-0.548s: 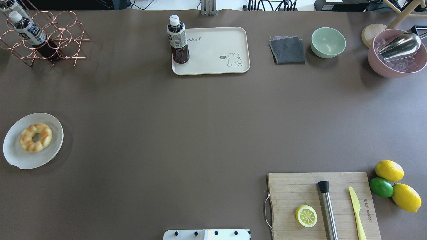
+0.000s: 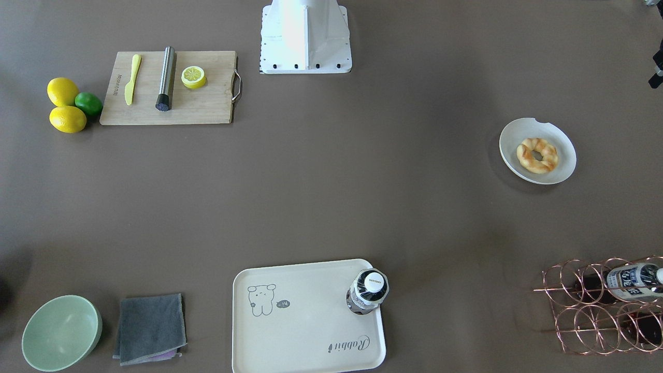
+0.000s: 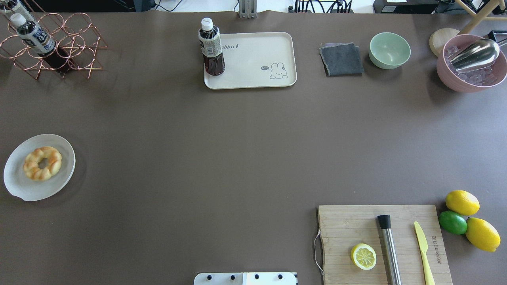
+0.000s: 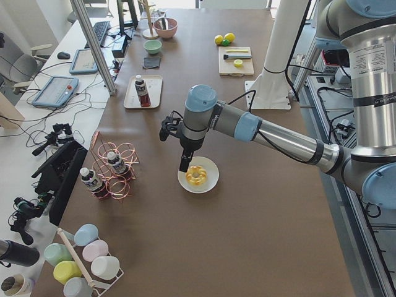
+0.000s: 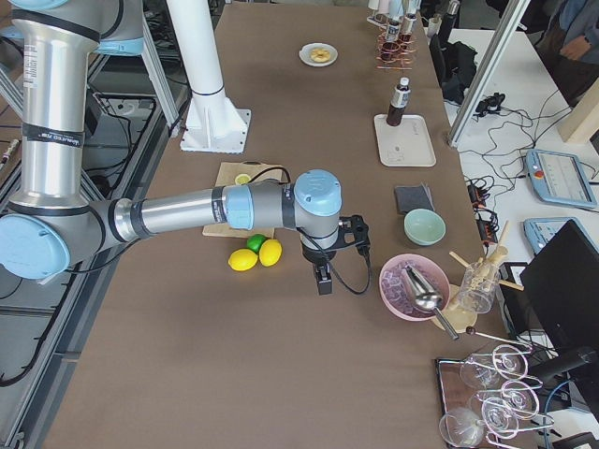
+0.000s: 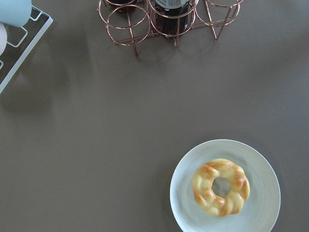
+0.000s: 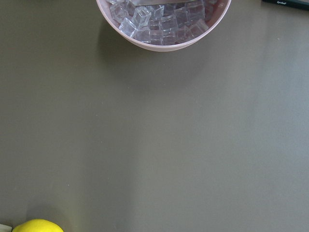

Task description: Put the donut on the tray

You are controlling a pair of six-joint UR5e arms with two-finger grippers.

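The donut (image 3: 42,163), a golden twisted ring, lies on a round white plate (image 3: 63,183) at the table's left edge; it also shows in the front view (image 2: 537,155) and in the left wrist view (image 6: 221,186). The cream tray (image 3: 253,59) sits at the far middle, with an upright dark bottle (image 3: 211,47) on its left end. My left gripper (image 4: 184,166) hangs above the table just beside the plate; I cannot tell if it is open or shut. My right gripper (image 5: 324,281) hangs between the lemons and the pink bowl; I cannot tell its state either.
A copper wire rack (image 3: 75,43) with bottles stands at the far left. A grey cloth (image 3: 341,59), a green bowl (image 3: 389,50) and a pink bowl of ice (image 3: 471,79) line the far right. A cutting board (image 3: 348,225) with a lemon half, muddler and knife lies near right, with lemons (image 3: 462,202) beside it.
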